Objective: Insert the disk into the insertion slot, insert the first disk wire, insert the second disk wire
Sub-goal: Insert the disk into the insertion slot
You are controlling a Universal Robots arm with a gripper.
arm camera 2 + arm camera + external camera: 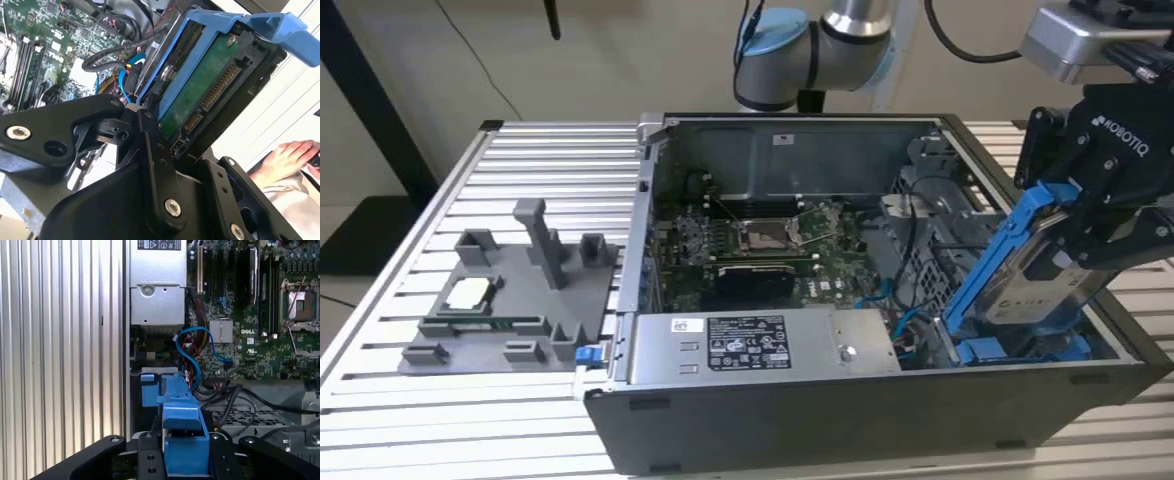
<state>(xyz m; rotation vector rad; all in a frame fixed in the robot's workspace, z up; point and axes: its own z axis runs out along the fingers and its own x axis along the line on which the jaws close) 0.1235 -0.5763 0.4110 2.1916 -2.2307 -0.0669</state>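
Note:
My gripper [1101, 225] is shut on the disk [1041, 275], a silver drive in a bright blue carrier. The disk hangs tilted, its lower end down at the insertion slot [1021, 350], the blue-railed bay at the case's corner on the exterior view's right. In the second wrist view the disk [200, 92] shows its green board and connector between the black fingers [152, 145]. The first wrist view looks along the carrier's blue edge [182, 435] toward the slot's blue rail [149, 389]. A blue cable [192, 347] and black cables [235, 395] lie loose beside the bay.
The open computer case holds a grey power-supply box [767, 345], a motherboard [767, 240] and a perforated metal cage [941, 220]. A grey fixture [507, 300] with small parts stands on the slatted table [400, 400]. A person's hand [287, 157] rests beyond the case.

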